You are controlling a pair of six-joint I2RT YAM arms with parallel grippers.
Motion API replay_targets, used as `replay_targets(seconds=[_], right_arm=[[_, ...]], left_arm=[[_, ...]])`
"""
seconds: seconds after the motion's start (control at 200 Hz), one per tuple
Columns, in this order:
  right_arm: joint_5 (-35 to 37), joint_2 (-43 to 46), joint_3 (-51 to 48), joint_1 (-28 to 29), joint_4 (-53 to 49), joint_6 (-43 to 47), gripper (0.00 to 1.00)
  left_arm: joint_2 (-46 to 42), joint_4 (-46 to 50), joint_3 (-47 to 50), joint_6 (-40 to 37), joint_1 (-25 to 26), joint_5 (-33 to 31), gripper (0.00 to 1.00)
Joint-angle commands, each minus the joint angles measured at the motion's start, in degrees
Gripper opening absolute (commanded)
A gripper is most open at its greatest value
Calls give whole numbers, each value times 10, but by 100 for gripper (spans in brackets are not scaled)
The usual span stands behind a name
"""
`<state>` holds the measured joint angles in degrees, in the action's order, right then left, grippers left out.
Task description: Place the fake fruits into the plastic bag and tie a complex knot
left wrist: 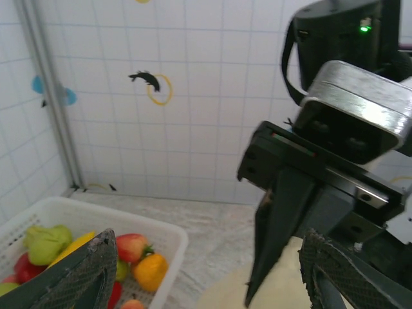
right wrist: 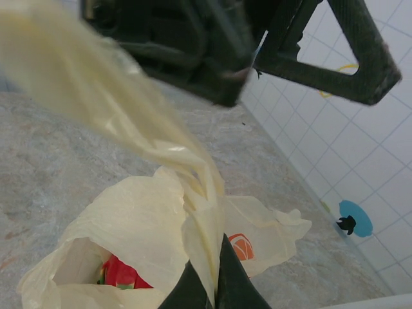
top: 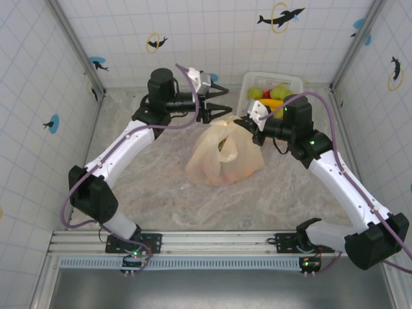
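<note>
The plastic bag sits slumped at mid-table, cream-yellow with an orange print. A red fake fruit shows through its mouth. My right gripper is shut on a stretched bag handle that runs up past the camera. It holds the bag's top right. My left gripper hangs open just above the bag's top left, its mesh fingers wide apart with nothing between them. More fake fruits lie in the white basket. The knot is out of view.
The white basket stands at the back right against the tiled wall, close behind my right gripper. Tiled walls close the table on three sides. Bare marble surface lies left and in front of the bag.
</note>
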<state>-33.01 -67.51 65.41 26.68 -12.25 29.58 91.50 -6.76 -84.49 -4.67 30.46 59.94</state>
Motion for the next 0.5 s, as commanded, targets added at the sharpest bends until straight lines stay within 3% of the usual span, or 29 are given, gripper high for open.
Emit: replay_targets(seconds=[0.0, 0.495], right_arm=[[-7, 5, 9, 4, 14, 1, 0], [-1, 4, 10, 5, 21, -7, 0]], left_arm=[[-12, 49, 0, -60, 1, 38, 75], [-9, 126, 32, -127, 9, -6, 81]])
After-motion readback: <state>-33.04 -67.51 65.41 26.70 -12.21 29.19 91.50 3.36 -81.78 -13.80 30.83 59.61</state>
